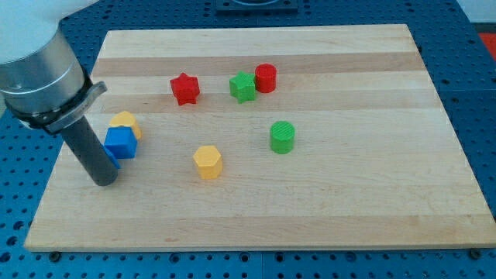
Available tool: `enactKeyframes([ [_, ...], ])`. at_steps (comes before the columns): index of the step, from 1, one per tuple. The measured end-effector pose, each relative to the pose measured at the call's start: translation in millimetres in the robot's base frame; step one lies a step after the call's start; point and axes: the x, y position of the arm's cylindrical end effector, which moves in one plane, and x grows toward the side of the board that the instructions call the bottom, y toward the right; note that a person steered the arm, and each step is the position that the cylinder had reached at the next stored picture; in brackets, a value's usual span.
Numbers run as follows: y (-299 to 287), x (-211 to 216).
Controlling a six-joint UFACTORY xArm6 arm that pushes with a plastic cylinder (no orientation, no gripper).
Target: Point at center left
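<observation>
My tip [103, 181] rests on the wooden board [325, 209] at its centre left, near the view's left edge. The dark rod rises up and to the left to the grey arm. A blue cube [121, 142] lies just right of the rod, touching or nearly touching it. A yellow block [125, 122] sits directly behind the blue cube, partly hidden by it. A yellow hexagon [208, 162] lies to the right of the tip, well apart.
A red star [185, 88], a green star [242, 86] and a red cylinder [266, 77] stand toward the view's top centre. A green cylinder [283, 136] is right of centre. The board lies on a blue perforated table [480, 101].
</observation>
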Motion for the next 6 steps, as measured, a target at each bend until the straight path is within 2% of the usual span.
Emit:
enactKeyframes([
  [1, -4.2, 0.3],
  [2, 5.5, 23.1],
  [3, 25.4, 64.6],
  [4, 11.2, 90.4],
  [5, -26.4, 75.8],
  [6, -55.4, 18.6],
])
